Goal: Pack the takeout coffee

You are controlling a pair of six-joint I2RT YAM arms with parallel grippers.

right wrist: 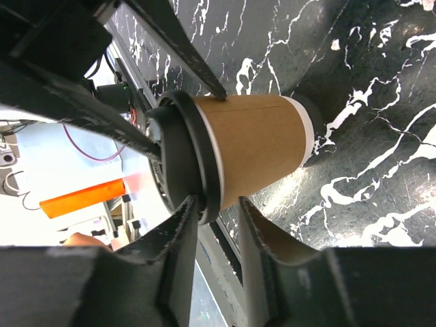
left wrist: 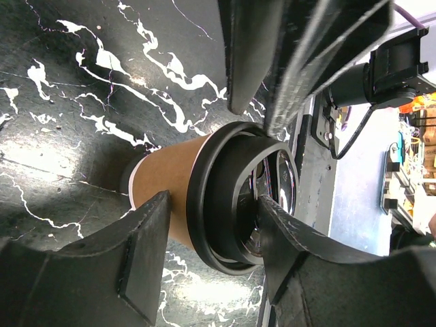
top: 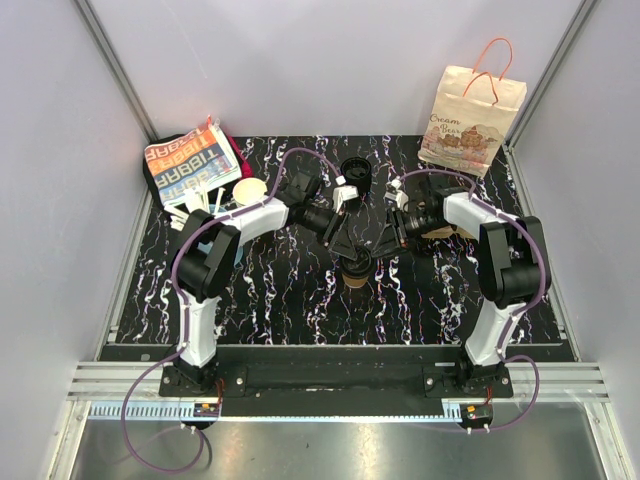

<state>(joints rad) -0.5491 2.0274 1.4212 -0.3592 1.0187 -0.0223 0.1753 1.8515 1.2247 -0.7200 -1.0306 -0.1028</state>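
Between left claw [left wrist: 212, 204], right claw [right wrist: 216, 208]: one takeout coffee [right wrist: 252, 136]

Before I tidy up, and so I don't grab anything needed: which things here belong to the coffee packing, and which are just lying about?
Job: takeout coffee, its black lid, probably the paper bag.
Lying about: printed packet, white sticks, black round piece at the back.

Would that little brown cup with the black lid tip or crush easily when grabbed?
The takeout coffee stands upright on a narrow base, so a sideways push near the lid would probably tip it. Its paper wall likely dents under a hard squeeze. The glossy plastic lid may slip.
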